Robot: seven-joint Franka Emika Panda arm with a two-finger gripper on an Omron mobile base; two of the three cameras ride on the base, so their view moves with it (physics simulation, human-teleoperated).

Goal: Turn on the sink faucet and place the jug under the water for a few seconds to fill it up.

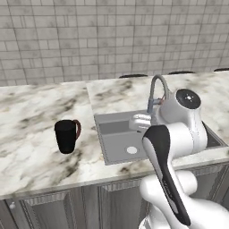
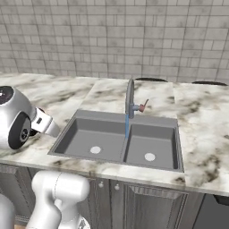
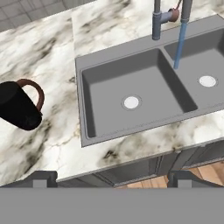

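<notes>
Hand view: gripper (image 3: 112, 178) empty, fingers spread wide, held above the counter's front edge.
Nearest the hand, the jug (image 3: 17, 106) stands on the marble counter (image 3: 52, 144) left of the sink (image 3: 89, 127), well apart from the fingertips. Farther back, water (image 3: 180, 43) runs from the sink faucet (image 3: 156, 19) near the basin divider. Likely risks: knocking the jug over on approach, or pinching its wide body.

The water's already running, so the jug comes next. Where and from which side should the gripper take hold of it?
Grip the jug by its brown handle, coming from the sink side. It stands upright, clear on the counter, and its body looks too wide for the open gripper.
</notes>
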